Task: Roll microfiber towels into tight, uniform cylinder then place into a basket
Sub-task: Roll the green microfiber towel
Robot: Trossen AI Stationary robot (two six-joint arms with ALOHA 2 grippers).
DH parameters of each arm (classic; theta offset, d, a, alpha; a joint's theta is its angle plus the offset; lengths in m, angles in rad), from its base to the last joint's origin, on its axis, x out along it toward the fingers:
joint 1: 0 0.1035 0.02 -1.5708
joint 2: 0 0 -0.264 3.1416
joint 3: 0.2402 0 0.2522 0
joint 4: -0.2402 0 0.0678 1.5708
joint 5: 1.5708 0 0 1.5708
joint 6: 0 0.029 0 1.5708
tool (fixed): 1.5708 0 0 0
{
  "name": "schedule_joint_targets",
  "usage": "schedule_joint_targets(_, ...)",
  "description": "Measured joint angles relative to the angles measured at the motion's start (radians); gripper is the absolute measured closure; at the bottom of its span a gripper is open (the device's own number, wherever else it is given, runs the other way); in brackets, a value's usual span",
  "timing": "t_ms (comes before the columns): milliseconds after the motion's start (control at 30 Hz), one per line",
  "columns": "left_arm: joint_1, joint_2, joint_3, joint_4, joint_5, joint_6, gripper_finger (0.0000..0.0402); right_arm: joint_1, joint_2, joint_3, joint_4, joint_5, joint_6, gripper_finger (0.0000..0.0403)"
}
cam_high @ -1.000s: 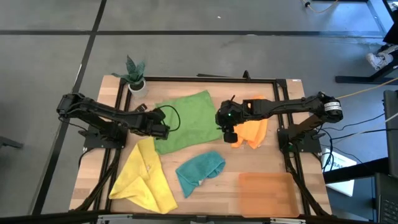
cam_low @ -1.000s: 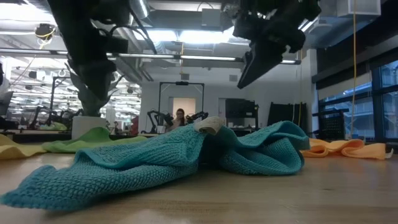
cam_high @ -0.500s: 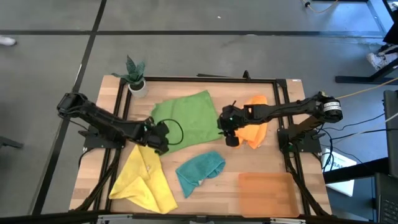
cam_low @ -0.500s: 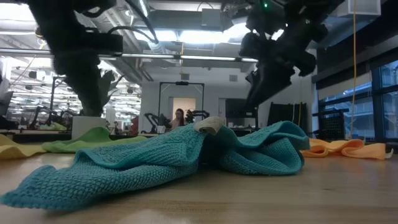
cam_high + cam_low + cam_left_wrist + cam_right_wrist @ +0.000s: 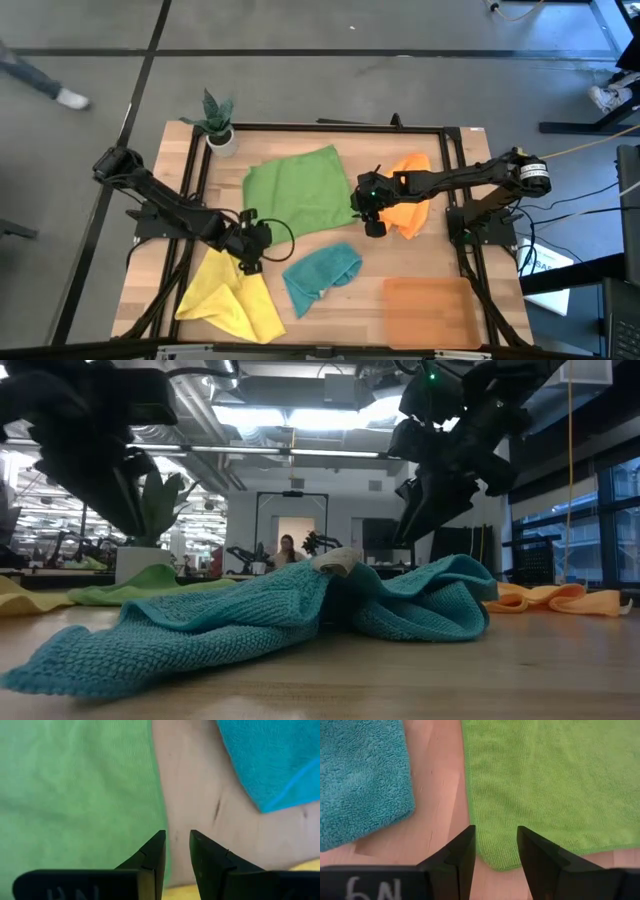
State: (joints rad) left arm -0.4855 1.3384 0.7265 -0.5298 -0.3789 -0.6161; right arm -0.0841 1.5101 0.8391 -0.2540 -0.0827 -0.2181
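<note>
The green towel [image 5: 296,191] lies flat at the table's far middle. We have brought our left gripper [image 5: 250,262] down to its near-left corner and our right gripper [image 5: 373,226] to its near-right corner, both slightly parted and empty, ready to pinch.

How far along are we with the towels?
Nothing is rolled yet. The basket holds no towel. The green towel lies spread flat; the left gripper and right gripper hover open at its near corners, gripping nothing. Yellow, teal and orange towels lie crumpled, untouched.
</note>
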Motion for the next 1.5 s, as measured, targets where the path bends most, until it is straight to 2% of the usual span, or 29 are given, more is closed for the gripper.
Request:
schedule_joint_targets(267,-0.087,0.019,0.000,-0.056,-0.001,-0.130,0.0323,0.000,0.000,0.001,0.000,0.000,-0.027,0.0257)
schedule_joint_targets(400,-0.114,0.051,0.000,-0.086,0.000,-0.141,0.0323,0.000,0.000,0.001,0.000,0.000,-0.027,0.0257)
schedule_joint_targets(867,-0.102,0.133,0.000,-0.140,-0.002,-0.159,0.0323,0.000,0.000,0.002,0.001,0.000,-0.027,0.0257)
schedule_joint_targets(1500,-0.070,0.136,-0.017,-0.133,-0.007,-0.134,0.0323,0.000,0.001,0.002,0.002,0.000,-0.027,0.0257)
